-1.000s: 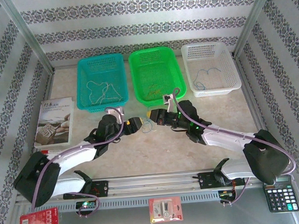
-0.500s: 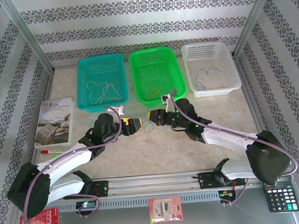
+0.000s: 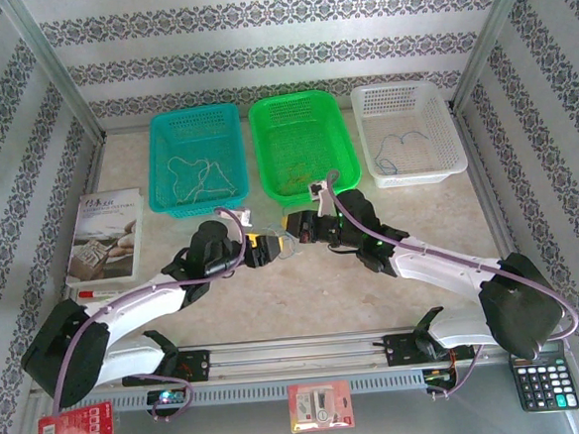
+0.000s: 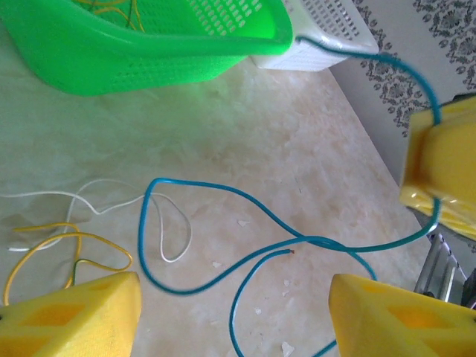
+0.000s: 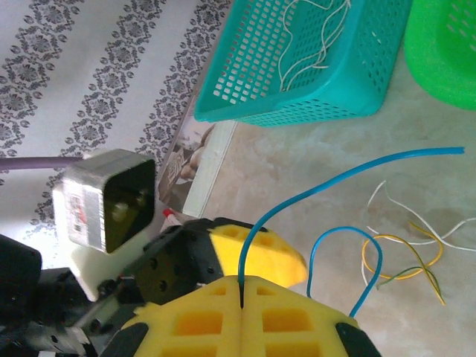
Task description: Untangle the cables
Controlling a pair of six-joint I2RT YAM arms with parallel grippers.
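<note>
Right wrist view: right gripper (image 5: 242,294) clamped on blue cable (image 5: 297,197); left wrist view: left gripper (image 4: 234,316) spread, empty, above its loop.

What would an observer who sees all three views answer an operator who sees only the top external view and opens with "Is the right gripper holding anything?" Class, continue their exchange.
Observer: Yes. In its wrist view, the right gripper has its jaws shut on the blue cable, which rises from the seam between them.
Operator: And the left gripper?
Observer: Open. Its jaws stand apart above the table, with the blue cable's loop lying between them, unheld.
Operator: Is the blue cable free of the others?
Observer: No. Its loop crosses a white cable, and a yellow cable lies just beside them.
</note>
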